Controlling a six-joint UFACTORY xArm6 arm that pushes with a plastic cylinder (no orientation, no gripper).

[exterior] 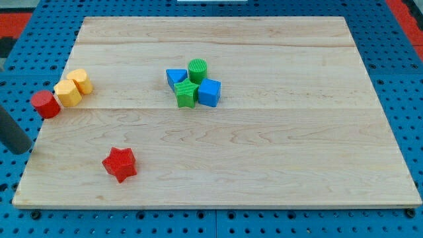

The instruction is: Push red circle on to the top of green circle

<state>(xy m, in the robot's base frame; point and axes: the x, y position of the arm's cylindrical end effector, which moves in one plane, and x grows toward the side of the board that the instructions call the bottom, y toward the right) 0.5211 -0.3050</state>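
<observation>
Dark and matte, my rod comes in at the view's left edge, and my tip [24,151] rests just off the wooden board [264,165], over the blue pegboard [396,39]; it has no jaws to open or close and holds nothing, touching no block. Nearest to it, just up and to the view's right, sits the red circle [45,104], a short cylinder perched on the board's left edge and partly overhanging it. I judge it light, rigid and ready to slide on the smooth wood, but round, so an off-centre push would likely let it roll off my tip sideways; I would meet it on its left side, squarely through its middle, and drive it toward the view's right. Touching or almost touching it on the right are the yellow hexagon [68,93] and the yellow heart [80,80], which stand directly on the straight line across, so I expect to steer below them. Lower down lies the red star [119,164], apart from everything. Well across the board is the cluster: the green circle [197,69] at its top, with the blue triangle [176,78], green star [186,94] and blue cube [209,92] packed against it below, leaving its upper side open for the approach.
</observation>
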